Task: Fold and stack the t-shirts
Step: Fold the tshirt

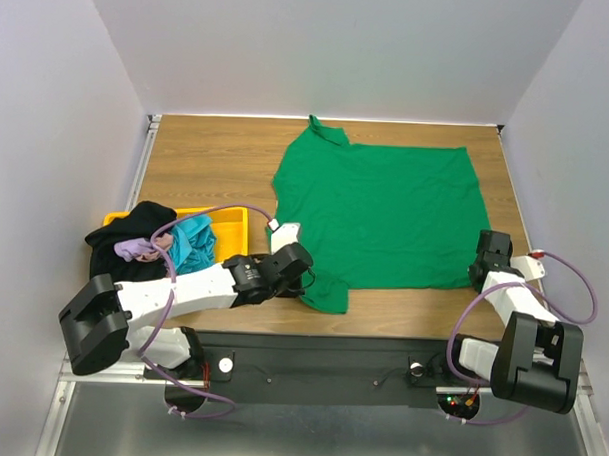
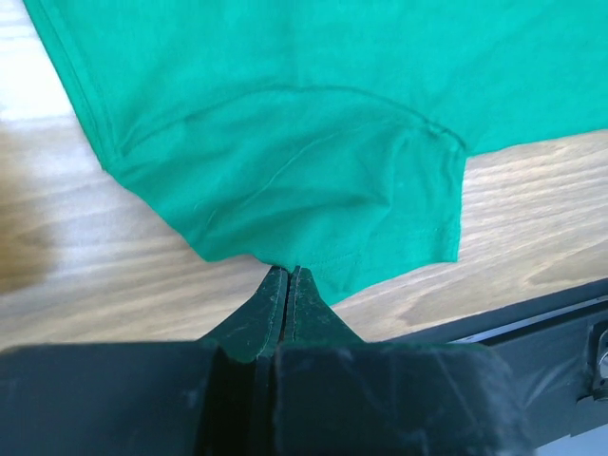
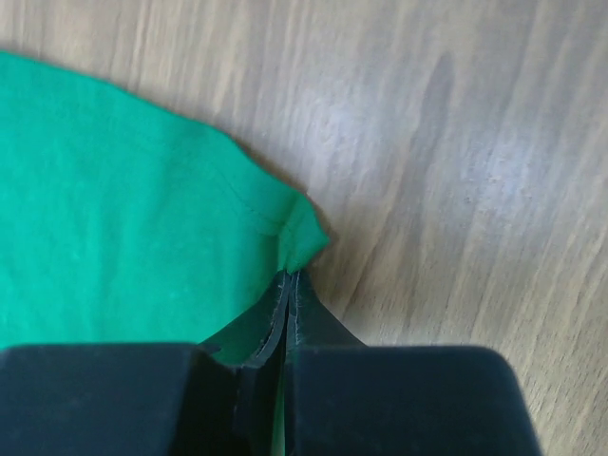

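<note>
Five shirts are in view, one in each colour. The green shirt [image 1: 380,216] lies spread flat on the table [image 1: 207,165], covering the middle and reaching out toward 3 o'clock, with one flap of cloth pointing to 12 o'clock at its far left corner. The other four are bundled in a heap at 9 o'clock: a black shirt [image 1: 129,237] draped over the left end of the one yellow bin [image 1: 235,224], a teal shirt [image 1: 194,239] inside the bin at the black one's 3 o'clock, and a lavender and a dusty pink shirt [image 1: 136,249] showing as small patches between them. The heap and the green shirt lie close together, with a little bare wood between. Two grippers are at work, both on the near edge of the green shirt. The left gripper [image 1: 308,280] sits at about 7 o'clock on the table; the left wrist view shows its jaws pressed together on the hem of the near sleeve [image 2: 313,209], which bunches into soft creases just beyond the tips [image 2: 288,275]. The right gripper [image 1: 480,266] sits at about 4 o'clock; the right wrist view shows its jaws [image 3: 288,281] closed tight on the shirt's near right corner [image 3: 299,233], pinched into a small peak over the wood. One cable loops from each arm.
</note>
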You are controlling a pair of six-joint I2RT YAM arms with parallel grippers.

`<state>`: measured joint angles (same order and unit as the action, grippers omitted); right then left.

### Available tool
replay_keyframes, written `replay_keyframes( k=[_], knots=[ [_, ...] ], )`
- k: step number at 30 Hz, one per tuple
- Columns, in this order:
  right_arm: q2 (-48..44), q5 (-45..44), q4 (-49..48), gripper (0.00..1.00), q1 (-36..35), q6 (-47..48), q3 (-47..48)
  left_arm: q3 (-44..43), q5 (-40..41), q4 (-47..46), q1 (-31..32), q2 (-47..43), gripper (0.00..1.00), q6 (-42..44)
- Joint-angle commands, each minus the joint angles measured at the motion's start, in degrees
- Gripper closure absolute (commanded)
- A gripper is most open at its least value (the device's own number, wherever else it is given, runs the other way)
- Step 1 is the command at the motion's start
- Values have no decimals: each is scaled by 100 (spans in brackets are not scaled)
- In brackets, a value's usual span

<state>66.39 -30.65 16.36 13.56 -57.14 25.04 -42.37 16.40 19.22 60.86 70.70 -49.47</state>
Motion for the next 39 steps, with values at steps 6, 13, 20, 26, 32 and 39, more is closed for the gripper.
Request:
replay_keyframes(
  k=[6,13,20,26,32,39],
  knots=[
    [-408,779,-80,100,6,924,335,-395,-234,-674,-539,-319,100,605],
    [-91,1255,-133,100,6,1267,880,-719,-410,-1061,-909,-109,100,965],
    [426,1474,-256,100,6,1434,1397,-1308,-454,-1430,-1427,383,100,1256],
    [980,1484,-309,100,-3,1513,1916,-1756,-681,-1648,-1884,1007,100,1247],
    [1420,1449,-326,100,-3,1584,2365,-2433,-753,-1694,-2253,1745,100,1353],
    [2140,1404,-388,100,-3,1759,2901,-3101,-691,-1694,-2649,2290,100,1519]
  ],
)
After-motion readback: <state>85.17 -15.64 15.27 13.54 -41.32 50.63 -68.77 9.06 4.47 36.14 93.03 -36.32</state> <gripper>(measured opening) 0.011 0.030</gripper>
